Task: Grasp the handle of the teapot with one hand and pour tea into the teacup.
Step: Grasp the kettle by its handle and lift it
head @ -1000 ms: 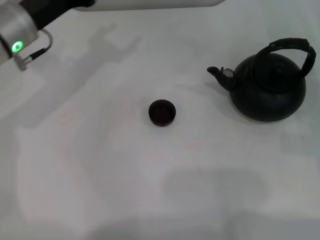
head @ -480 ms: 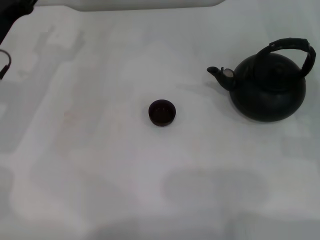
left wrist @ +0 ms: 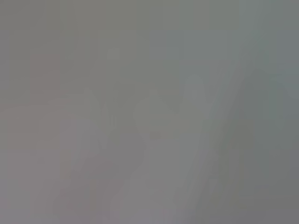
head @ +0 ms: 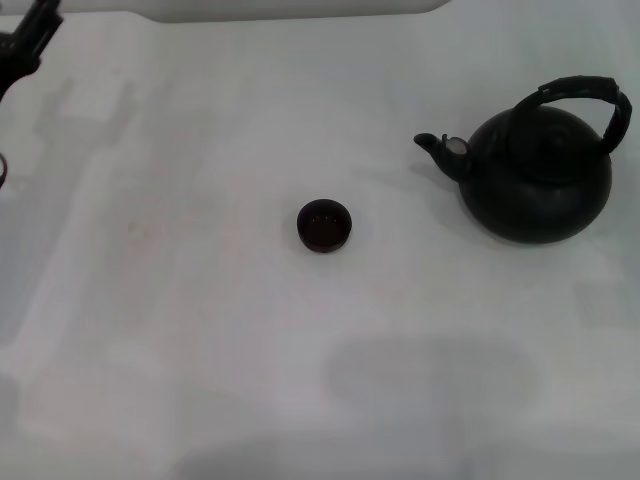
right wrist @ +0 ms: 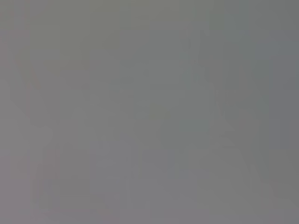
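The round black teapot stands upright on the white table at the right, its spout pointing left toward the middle. Its thick black arched handle loops over the top, and nothing holds it. The tiny dark teacup stands upright at the table's middle, well left of the teapot. A dark part of my left arm, perhaps its gripper, shows only at the far left corner, far from both. My right gripper is out of view. Both wrist views show only blank grey surface.
The white table spreads around the cup and teapot. A pale raised edge runs along the far side. Soft shadows lie on the left and front of the table.
My left arm has drawn back to the left and away, nearly leaving the head view. The teapot and the teacup have not moved.
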Available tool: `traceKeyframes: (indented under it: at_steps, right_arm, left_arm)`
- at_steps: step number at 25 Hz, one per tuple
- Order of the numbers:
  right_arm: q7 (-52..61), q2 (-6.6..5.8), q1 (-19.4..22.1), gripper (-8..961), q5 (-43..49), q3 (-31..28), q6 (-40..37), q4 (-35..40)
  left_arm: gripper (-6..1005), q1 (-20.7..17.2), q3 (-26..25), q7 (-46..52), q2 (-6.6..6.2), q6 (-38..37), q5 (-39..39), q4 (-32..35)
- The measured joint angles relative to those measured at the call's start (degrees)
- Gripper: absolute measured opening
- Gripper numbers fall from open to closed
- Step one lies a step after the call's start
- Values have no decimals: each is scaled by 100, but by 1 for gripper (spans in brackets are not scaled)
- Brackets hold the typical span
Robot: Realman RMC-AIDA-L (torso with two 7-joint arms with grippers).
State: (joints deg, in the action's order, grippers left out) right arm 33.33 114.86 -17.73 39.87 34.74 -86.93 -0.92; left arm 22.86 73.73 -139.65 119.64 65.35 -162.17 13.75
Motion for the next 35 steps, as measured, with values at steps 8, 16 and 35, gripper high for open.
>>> traceKeyframes:
  at_steps: [8,16,35]
  right_arm:
    - [1848,-522,498,707,13,2498,220,1085]
    - [1967,-615,661,707,75,3326,141,1011]
    - [1979,-321,380,709,724,3334,880,1059]
  left_arm:
    - [880,-109,23,-18,-8,12,-186,-143]
    - [880,-80,18,-23,-4,5,-179,-149]
    - [880,-74,19,20,-2,12,-202,-270]
